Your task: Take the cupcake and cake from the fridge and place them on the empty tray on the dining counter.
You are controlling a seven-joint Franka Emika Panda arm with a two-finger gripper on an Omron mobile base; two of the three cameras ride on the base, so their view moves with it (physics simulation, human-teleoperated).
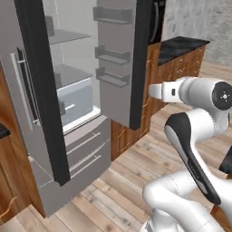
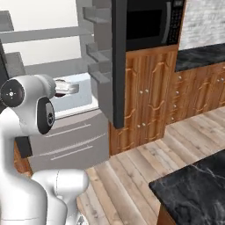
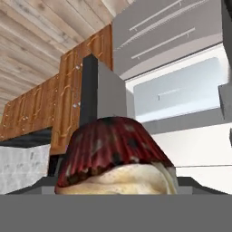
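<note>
The cupcake [image 3: 115, 156] sits right up against the camera on the hand, its dark red wrapper above and its tan top toward the bottom edge of the hand view, so it appears upside down there. The fingertips are hidden in that view. The hand stands wide, and the cupcake sits so close between where its fingers would be that it appears held, though no contact can be made out.

Beyond the cupcake is the fridge [image 1: 77, 149], both doors swung open, with white inside walls, grey shelves and a pale drawer, and closed grey drawers below. In the base views the arm reaches toward this open fridge. A corner of the black marble desk [image 2: 197, 184] lies behind the arm, well apart from the hand.
</note>
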